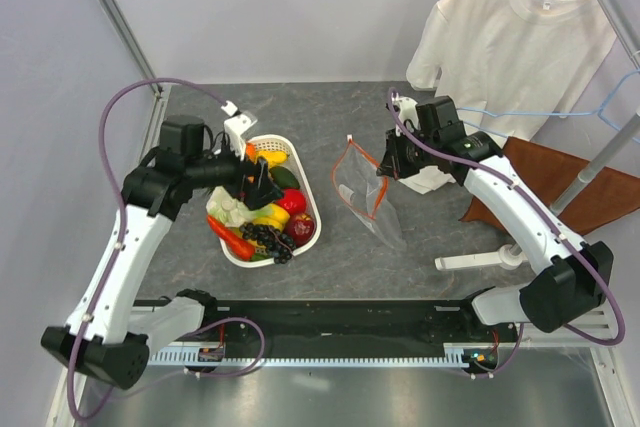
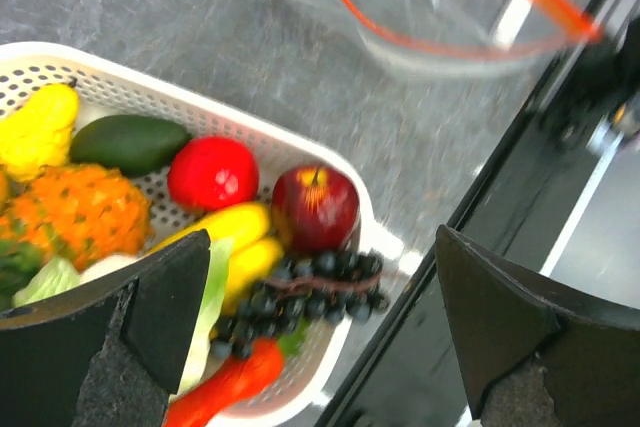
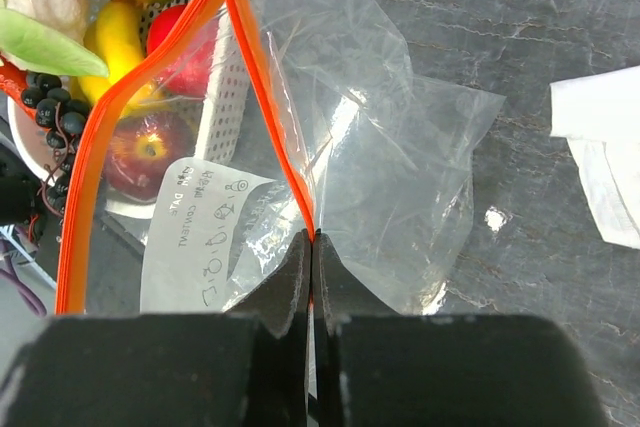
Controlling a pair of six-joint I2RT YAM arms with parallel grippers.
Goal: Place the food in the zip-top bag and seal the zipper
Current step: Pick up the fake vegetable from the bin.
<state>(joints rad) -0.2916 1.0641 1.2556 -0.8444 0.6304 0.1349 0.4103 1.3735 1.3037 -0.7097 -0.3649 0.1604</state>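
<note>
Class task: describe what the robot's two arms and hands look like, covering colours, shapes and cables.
Both the white-shelled left arm and white-shelled right arm have bulky black joints, and a thin purple cable loops along each. The left hand and right hand are black, each with two wedge-shaped fingers tapering to a tip.

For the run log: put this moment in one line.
left gripper: open, above food in basket | right gripper: shut on zipper, zip-top bag mouth open | food in bag: none seen

Bright, even light; left wrist view blurred; glare on zip-top bag (image 3: 400,147).
</note>
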